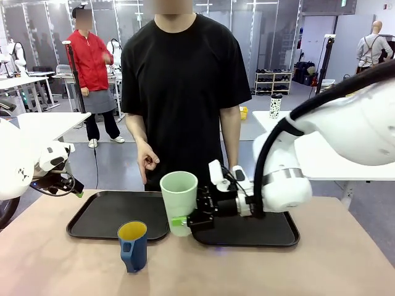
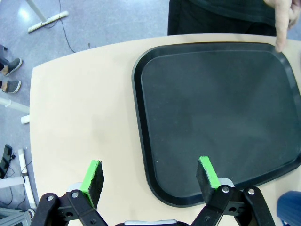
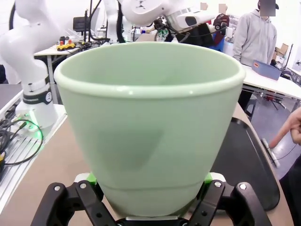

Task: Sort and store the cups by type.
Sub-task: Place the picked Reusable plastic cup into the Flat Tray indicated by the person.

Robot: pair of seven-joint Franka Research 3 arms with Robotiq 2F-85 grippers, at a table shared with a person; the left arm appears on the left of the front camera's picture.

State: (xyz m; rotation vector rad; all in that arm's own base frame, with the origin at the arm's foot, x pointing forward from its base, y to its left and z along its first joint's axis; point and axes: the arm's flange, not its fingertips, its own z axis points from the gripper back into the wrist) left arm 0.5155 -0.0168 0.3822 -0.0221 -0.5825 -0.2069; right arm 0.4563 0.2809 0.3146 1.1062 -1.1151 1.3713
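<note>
My right gripper (image 1: 185, 220) is shut on the lower part of the pale mint-green tumbler (image 1: 179, 198), holding it upright and raised at the gap between two black trays. In the right wrist view the tumbler (image 3: 150, 122) stands large and close, with green pads (image 3: 207, 178) pressed on either side of its base. The dark blue handled mug (image 1: 133, 245), yellow inside, stands on the table in front of the left tray (image 1: 99, 219). My left gripper (image 2: 150, 175) hangs open and empty above the near corner of that tray (image 2: 221, 113); in the front view the left gripper (image 1: 66, 184) is at the far left.
A person in black stands at the far side, a hand (image 1: 147, 161) pointing down at the left tray's far corner; the finger (image 2: 281, 28) hovers above its rim. The right tray (image 1: 253, 231) lies under my right arm. The bare tabletop (image 1: 278, 271) stretches in front.
</note>
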